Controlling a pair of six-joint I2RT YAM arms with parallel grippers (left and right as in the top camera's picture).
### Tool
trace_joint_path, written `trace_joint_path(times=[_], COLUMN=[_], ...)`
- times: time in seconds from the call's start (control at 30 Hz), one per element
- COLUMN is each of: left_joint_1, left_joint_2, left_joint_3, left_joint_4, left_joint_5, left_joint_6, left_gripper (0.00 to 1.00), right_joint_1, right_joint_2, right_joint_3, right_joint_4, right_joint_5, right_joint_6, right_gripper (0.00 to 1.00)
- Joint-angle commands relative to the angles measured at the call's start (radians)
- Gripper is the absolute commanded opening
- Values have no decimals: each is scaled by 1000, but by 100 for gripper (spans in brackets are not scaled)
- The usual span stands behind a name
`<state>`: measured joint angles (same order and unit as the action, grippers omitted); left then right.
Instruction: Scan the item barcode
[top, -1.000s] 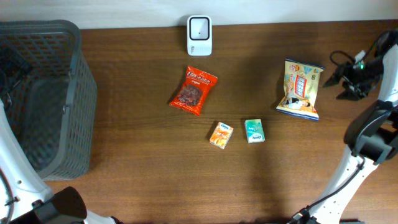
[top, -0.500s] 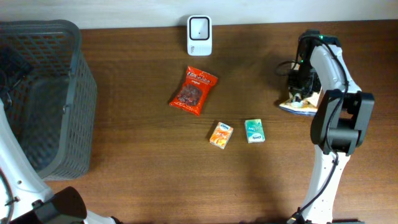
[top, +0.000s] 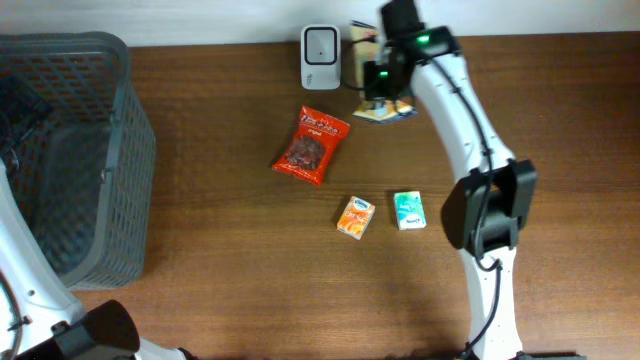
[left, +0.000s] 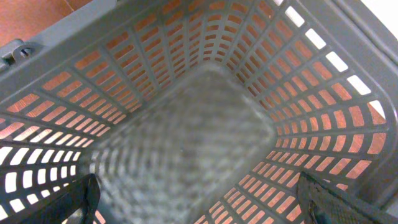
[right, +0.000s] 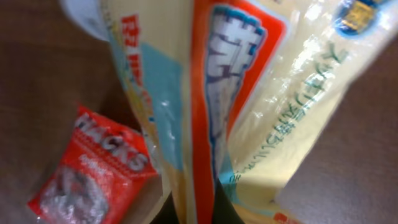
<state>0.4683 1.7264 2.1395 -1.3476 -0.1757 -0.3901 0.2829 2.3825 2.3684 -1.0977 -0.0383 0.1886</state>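
My right gripper (top: 381, 82) is shut on a yellow snack bag (top: 386, 111) and holds it off the table, just right of the white barcode scanner (top: 321, 57) at the back edge. In the right wrist view the bag (right: 249, 93) fills the frame, pinched between the dark fingers of that gripper (right: 208, 205) at the bottom. My left gripper (left: 199, 211) is open above the grey basket (left: 186, 124), with nothing between its fingertips (left: 78, 199).
A red snack bag (top: 311, 146) lies mid-table below the scanner and also shows in the right wrist view (right: 93, 174). An orange box (top: 356, 217) and a green box (top: 409, 210) lie nearer the front. The basket (top: 110, 150) occupies the left side.
The right gripper closed on the yellow bag at the right side, lifted it and carried it left to beside the scanner. The left arm has not moved.
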Motion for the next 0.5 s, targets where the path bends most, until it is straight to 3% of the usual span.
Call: trace_joint_path(times=[0.0, 0.17, 0.47], left_joint_1=[6, 6, 6], left_joint_2=[2, 2, 2], left_joint_3=[4, 4, 4], left_joint_4=[-1, -1, -1], left_joint_5=[-4, -4, -4], left_joint_6=[-10, -10, -10], left_gripper=[99, 99, 99], right_joint_1=[100, 164, 151], right_joint_2=[-2, 28, 6], right_joint_3=[14, 8, 14], right_joint_4=[138, 282, 237], right_joint_5=[240, 309, 309], right_joint_6=[3, 3, 37], right_gripper=[4, 4, 4])
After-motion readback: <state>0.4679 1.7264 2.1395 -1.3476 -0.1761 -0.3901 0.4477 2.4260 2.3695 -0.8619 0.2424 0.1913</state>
